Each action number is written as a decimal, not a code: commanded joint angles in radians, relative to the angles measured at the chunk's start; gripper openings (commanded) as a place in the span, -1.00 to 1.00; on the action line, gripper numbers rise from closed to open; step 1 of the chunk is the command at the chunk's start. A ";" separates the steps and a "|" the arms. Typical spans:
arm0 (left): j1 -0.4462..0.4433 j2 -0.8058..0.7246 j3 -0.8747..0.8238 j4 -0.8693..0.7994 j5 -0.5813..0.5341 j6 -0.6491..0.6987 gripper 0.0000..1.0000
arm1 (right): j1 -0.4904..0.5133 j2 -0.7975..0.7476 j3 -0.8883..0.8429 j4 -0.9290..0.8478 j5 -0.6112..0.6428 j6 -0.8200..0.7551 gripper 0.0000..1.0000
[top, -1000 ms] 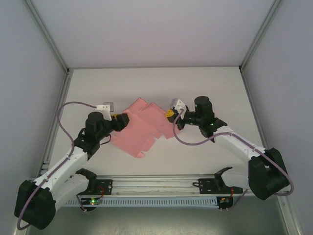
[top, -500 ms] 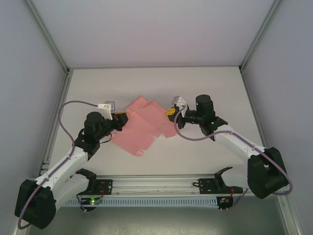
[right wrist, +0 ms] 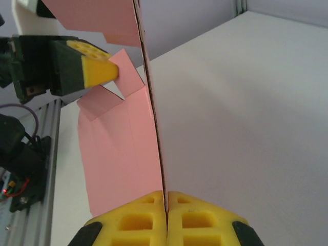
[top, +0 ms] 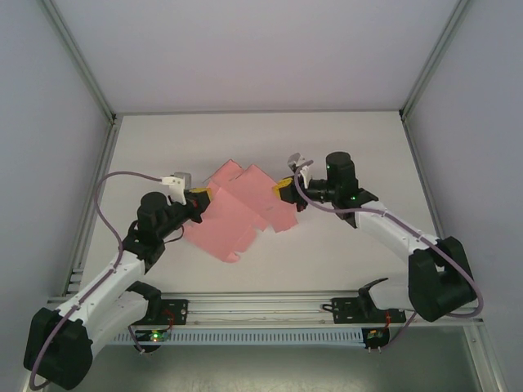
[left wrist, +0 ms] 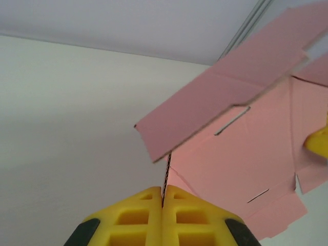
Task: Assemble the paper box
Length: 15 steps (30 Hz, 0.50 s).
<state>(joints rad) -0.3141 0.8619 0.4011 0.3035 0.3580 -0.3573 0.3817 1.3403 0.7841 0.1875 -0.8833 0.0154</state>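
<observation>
The paper box (top: pixel 241 214) is not a box yet. It is a flat pink die-cut sheet with creases, slits and loose flaps, held up in the air above the middle of the desk (top: pixel 245 143) between my two arms. I hold it from both sides. My left jaws are closed tight on its left edge, and in the left wrist view the card (left wrist: pixel 241 154) runs straight into the seam between my yellow pads (left wrist: pixel 141 215) with no gap. My right jaws are pressed together on the opposite edge the same way, and the right wrist view shows the panel (right wrist: pixel 125 148) rising edge-on out of that seam. I judge that gripping opposite edges keeps the thin card taut, so a crease between the two grips can be worked. A long flap (left wrist: pixel 220 97) above my left grip tilts up away from the main panel. Its near corner (top: pixel 231 259) is clear of the surface. My left arm (top: pixel 151 216) reaches in from the near left and my right arm (top: pixel 339 175) from the near right, their wrists facing each other across the sheet. None of the walls is folded up, so the assembly looks to be at an early stage.
</observation>
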 commanded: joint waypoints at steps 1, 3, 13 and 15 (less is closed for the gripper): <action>-0.038 -0.002 -0.013 -0.031 0.041 0.150 -1.00 | -0.007 0.038 0.092 0.017 -0.072 0.127 -1.00; -0.079 -0.004 -0.005 -0.048 0.034 0.214 -1.00 | -0.004 0.062 0.113 -0.015 -0.078 0.123 -1.00; -0.317 0.097 0.117 -0.195 -0.260 0.450 -1.00 | 0.017 0.036 0.124 -0.124 0.012 -0.004 -1.00; -0.355 0.147 0.155 -0.231 -0.309 0.479 -1.00 | 0.029 0.022 0.122 -0.154 0.043 -0.044 -1.00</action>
<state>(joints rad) -0.5900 0.9630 0.4889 0.1322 0.0280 0.0326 0.3744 1.4033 0.8539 0.0082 -0.8589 0.0242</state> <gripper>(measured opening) 0.047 0.051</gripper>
